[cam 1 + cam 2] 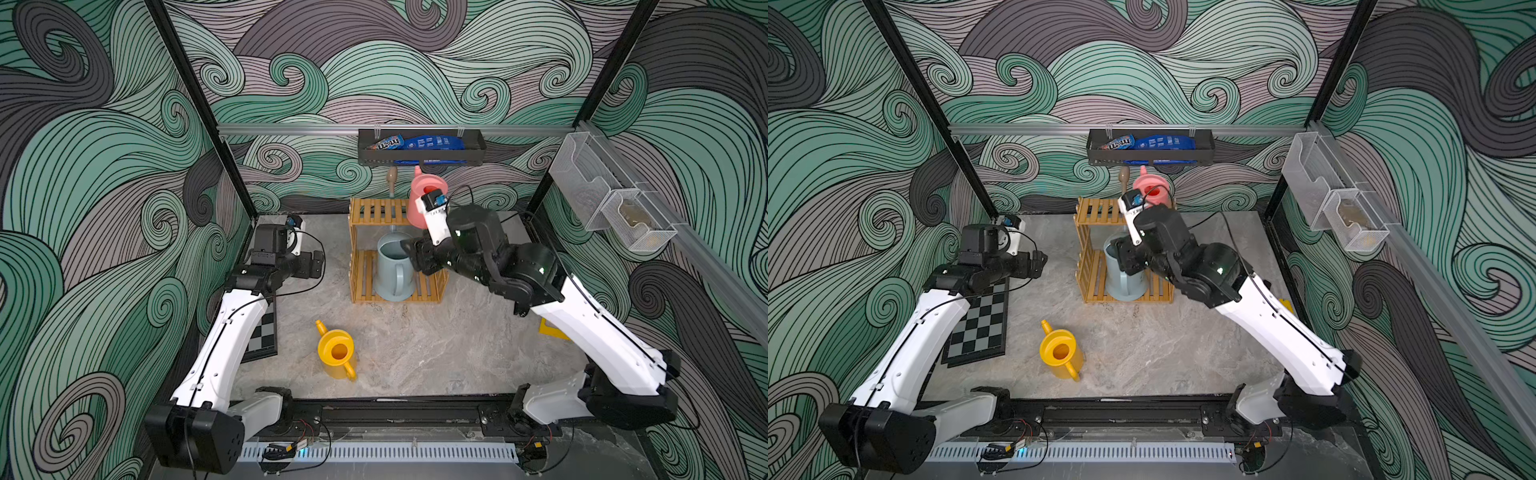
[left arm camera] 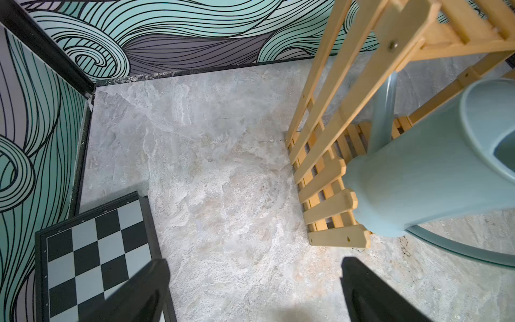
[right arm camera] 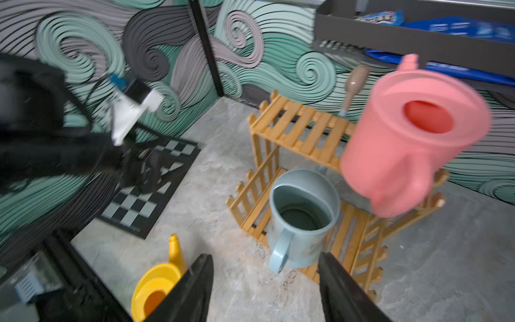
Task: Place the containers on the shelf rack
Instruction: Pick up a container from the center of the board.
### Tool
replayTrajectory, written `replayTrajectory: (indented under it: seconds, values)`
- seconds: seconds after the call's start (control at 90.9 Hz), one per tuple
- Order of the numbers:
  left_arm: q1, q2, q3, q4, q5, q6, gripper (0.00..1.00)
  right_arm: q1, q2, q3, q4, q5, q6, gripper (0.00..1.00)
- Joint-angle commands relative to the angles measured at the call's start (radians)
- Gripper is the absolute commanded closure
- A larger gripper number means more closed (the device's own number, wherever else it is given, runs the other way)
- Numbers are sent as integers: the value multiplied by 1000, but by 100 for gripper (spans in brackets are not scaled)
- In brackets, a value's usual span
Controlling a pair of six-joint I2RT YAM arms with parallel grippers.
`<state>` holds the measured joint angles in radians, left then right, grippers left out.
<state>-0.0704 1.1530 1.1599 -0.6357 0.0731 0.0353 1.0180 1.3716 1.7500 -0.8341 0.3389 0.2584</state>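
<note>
Evidently the step in hand is leaving the pink can (image 3: 390, 156) on the top tier of the rack (image 3: 301, 125). It stands at the end of that tier nearer the right arm, handle toward the arm. The wrist view is blurred, so I cannot tell whether its whole base sits on the slats.

The right end effector (image 3: 264, 256) is released, fingers apart with nothing between them, close in front of the rack. The left end effector (image 2: 253, 260) is also spread wide and empty, over bare worktop (image 1: 415, 353) beside the rack.

To finish well, the right arm should back away along the line of the handle, rising a little. A finger must not hook the handle and tip the can off the end.

The blue-grey can (image 1: 392, 270) fills the lower tier, its spout rising behind the top one. The yellow can (image 1: 338, 353) is upright on the worktop, well apart from the rack, so it probably comes next. It likely belongs on the free slats beside the pink can, set down level and short of that spout.
</note>
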Motion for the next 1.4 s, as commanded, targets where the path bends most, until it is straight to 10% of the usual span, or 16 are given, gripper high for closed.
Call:
replayTrajectory:
  seconds: [0.0,0.33,0.803,1.266,1.387]
  values:
    - [47,-37,-15,23,25,-2,1,131,-35,-157,116,-46,33,28]
    - [180,-99,-59,61,86,-58,1,513,58,-471,253,52,-37,1]
    - [222,-101,-62,74,114,-87,1,376,330,-568,395,-108,-34,2]
    - [221,-80,-64,81,157,-107,1,264,413,-534,452,-202,-31,31]
    - [221,-72,-67,85,167,-113,1,260,423,-538,490,-235,-52,54]
